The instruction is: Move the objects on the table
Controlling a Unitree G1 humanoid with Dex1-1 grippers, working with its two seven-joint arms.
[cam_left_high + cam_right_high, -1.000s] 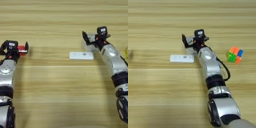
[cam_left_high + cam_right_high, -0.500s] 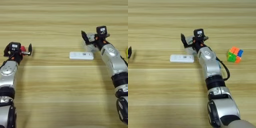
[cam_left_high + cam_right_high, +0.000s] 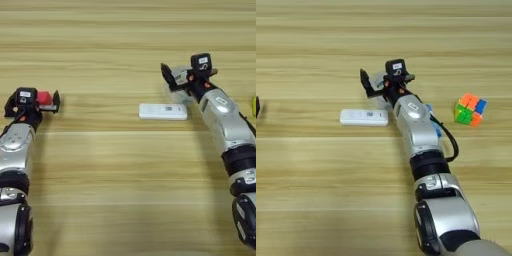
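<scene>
1. The bench [image 3: 125, 200] is shown as a light wooden surface with horizontal plank grain that fills both views.
2. The left tool [image 3: 39, 100] is seen at the left edge of the bench, at the end of a silver arm that reaches up from the lower left corner. Its two black fingers [image 3: 56, 100] are set on either side of the small red cube [image 3: 44, 97], which is not clamped between them.
3. The right tool [image 3: 372, 83] is seen right of centre, at the end of a silver arm that runs up from the lower right. Its black fingers are spread apart, and a pale translucent thing, seemingly the clear tape roll [image 3: 377, 79], is seen between them; whether it is touched cannot be told.
4. The flat white rectangular bar [image 3: 163, 111] is laid flat on the bench with its long side along the grain, just below and slightly left of the right tool and apart from its fingers.
5. The multicoloured puzzle cube [image 3: 470, 109] is set on the bench to the right of the right arm, well apart from the right tool.
6. A small blue piece [image 3: 428, 108] is seen at the right side of the right forearm; what it is cannot be told.
</scene>
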